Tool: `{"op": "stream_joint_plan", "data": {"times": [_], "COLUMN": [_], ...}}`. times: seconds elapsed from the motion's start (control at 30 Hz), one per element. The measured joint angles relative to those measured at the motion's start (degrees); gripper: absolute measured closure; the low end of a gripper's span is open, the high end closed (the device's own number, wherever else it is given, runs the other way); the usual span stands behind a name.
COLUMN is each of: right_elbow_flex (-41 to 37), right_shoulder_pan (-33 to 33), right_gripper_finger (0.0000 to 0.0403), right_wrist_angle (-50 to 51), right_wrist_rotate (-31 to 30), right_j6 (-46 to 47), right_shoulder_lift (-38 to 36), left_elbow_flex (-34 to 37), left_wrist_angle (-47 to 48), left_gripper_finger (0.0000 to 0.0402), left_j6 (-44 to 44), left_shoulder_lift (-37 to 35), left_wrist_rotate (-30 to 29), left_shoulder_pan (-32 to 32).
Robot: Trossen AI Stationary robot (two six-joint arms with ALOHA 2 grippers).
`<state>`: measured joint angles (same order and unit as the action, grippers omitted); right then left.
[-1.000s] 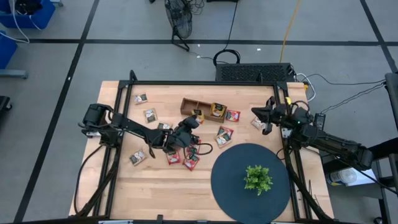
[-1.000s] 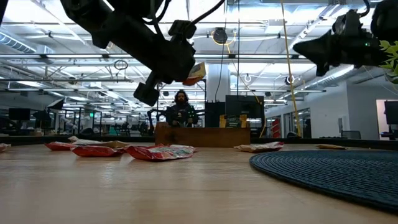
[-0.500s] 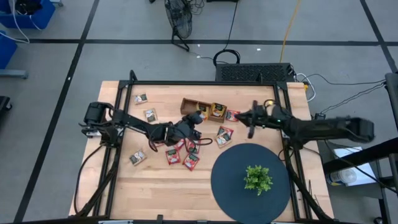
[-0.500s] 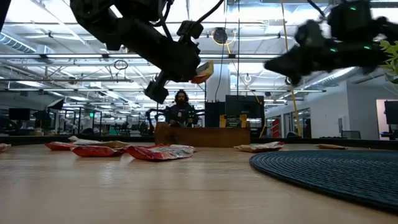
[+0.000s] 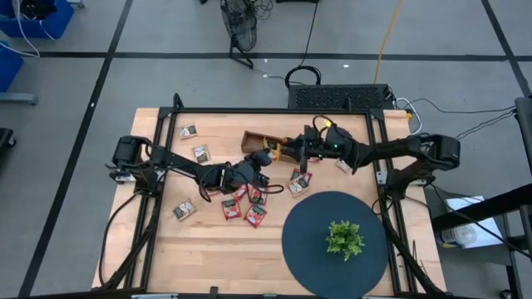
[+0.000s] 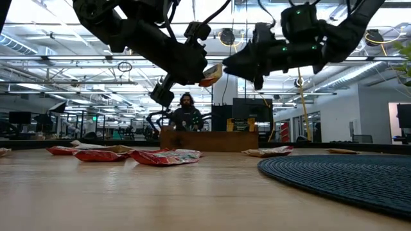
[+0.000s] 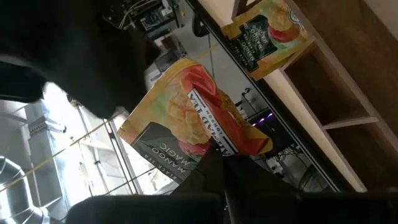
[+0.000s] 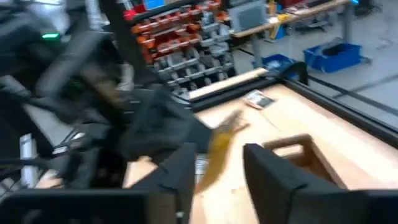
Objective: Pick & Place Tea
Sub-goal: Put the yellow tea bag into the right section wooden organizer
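Holding 1 orange sachet [image 7: 199, 121] clamped, left gripper [image 5: 263, 158] hovers by the tray [image 5: 253, 139] near the table's far edge; right gripper [image 5: 306, 149], fingers apart, empty, hovers beside it.

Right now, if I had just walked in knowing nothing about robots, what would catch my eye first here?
Two dark arms meet over the wooden tray at the table's far side. The left gripper holds an orange tea packet up in the air, while the right gripper reaches in open-fingered right beside it. Next you would notice red tea packets scattered on the table and a small green plant on a round dark mat near the front.
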<state>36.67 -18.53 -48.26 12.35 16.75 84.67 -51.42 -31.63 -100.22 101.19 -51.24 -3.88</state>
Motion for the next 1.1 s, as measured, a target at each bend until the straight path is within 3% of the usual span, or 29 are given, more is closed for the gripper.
{"op": "stream_joint_plan", "data": {"times": [0.17,0.37,0.6,0.8,0.93,1.1], "right_elbow_flex": [0.4,3.1,5.1,5.1,5.1,5.1], "right_shoulder_pan": [-0.1,-0.1,-0.1,-0.1,-0.1,-0.5], "right_gripper_finger": [0.0212,0.0209,0.0262,0.0388,0.0401,0.0402], "right_wrist_angle": [-2.1,-1.5,-1.3,-1.2,-0.2,1.9], "right_wrist_rotate": [1.5,3.1,4.3,4.2,4.1,2.3], "right_j6": [2.5,4.4,4.5,0.1,-2.4,-5.7], "right_shoulder_lift": [0.8,4.1,6.4,6.5,6.5,4.7], "left_elbow_flex": [0.0,0.0,0.0,0.0,0.0,0.1], "left_wrist_angle": [0.1,0.1,0.1,0.2,0.4,0.3], "left_gripper_finger": [0.0400,0.0401,0.0401,0.0401,0.0397,0.0367], "left_j6": [-0.2,-0.2,0.9,1.7,6.7,23.3], "left_shoulder_lift": [0.0,0.0,0.0,0.0,0.0,0.0], "left_wrist_rotate": [1.4,2.8,1.7,1.8,2.0,0.6], "left_shoulder_pan": [0.0,0.0,0.0,-0.1,-0.4,-2.9]}}
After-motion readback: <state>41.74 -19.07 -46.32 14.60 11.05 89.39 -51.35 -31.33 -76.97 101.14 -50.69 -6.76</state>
